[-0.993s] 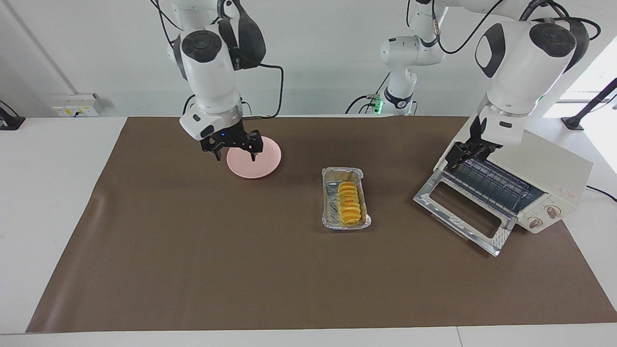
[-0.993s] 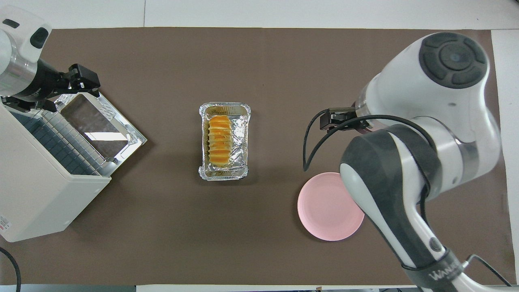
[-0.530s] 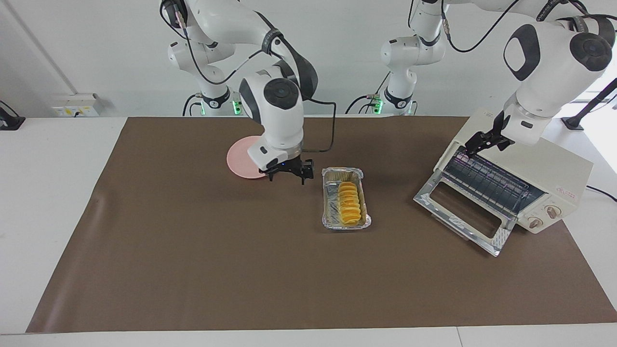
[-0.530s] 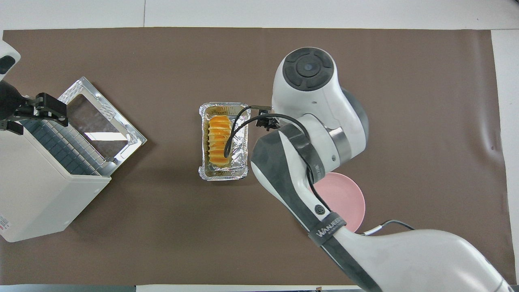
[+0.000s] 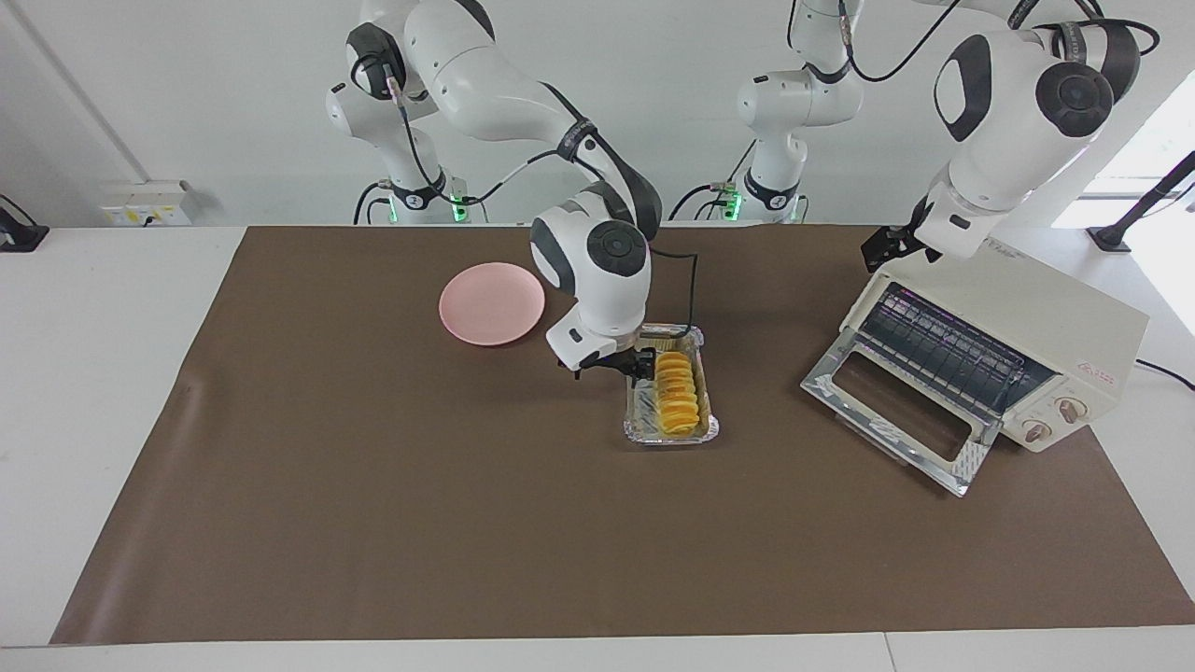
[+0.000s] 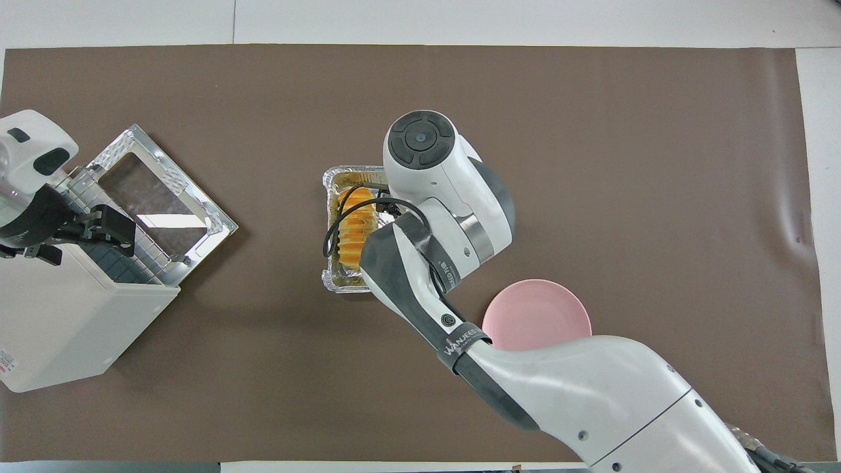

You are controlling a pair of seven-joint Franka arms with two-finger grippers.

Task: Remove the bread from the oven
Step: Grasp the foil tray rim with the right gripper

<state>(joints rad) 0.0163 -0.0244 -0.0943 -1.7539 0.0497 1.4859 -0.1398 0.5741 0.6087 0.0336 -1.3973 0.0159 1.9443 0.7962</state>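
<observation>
Sitting in the foil tray [image 5: 671, 425] mid-table, the bread [image 5: 676, 393] is already out of the oven [image 5: 1046, 345], whose door [image 5: 901, 411] lies dropped open. Right gripper [image 5: 611, 365] is low at the tray's edge beside the loaf, likely lining up a grasp; its fingers are open. Left gripper [image 5: 890, 245] waits over the oven's top, fingers open too. Pink plate [image 5: 492, 303] sits nearer the robots, unobstructed.

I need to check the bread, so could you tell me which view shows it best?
The facing view: the bread lies nearly unobstructed in the foil tray. In the overhead view the right arm covers part of it.
</observation>
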